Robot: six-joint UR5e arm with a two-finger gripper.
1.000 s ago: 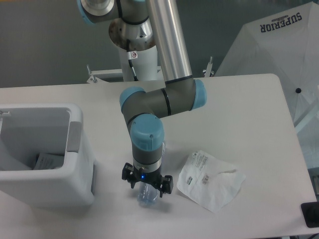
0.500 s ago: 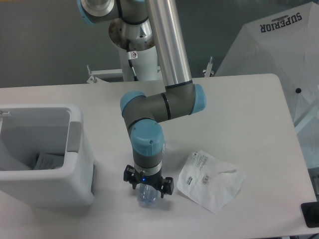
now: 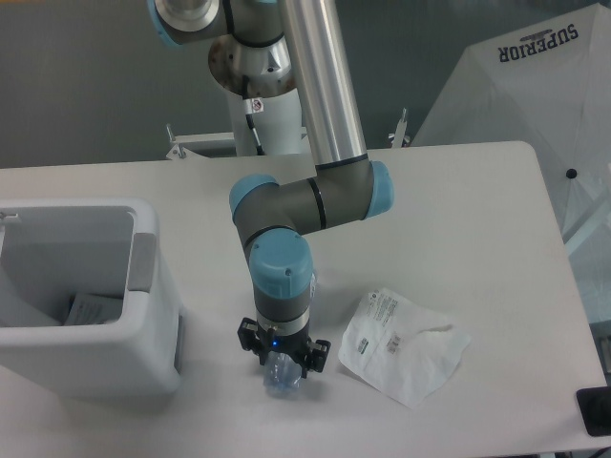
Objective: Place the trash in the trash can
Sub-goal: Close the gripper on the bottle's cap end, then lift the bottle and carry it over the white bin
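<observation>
The crushed clear bluish bottle lies on the white table near the front edge. My gripper points straight down over it, jaws spread to either side of the bottle; its fingertips are mostly hidden under the wrist. The crumpled white wrapper with black print lies flat on the table just right of the gripper. The boxy white trash can with a grey handle panel stands at the left, about a hand's width from the gripper.
A white slip lies inside the trash can. A white umbrella-like cover marked SUPERIOR stands beyond the table's right edge. A black object sits at the front right corner. The arm's base is behind the table's middle.
The gripper has sunk slightly lower around the bottle and its black knuckles look a little narrower. The bottle and wrapper have not moved.
</observation>
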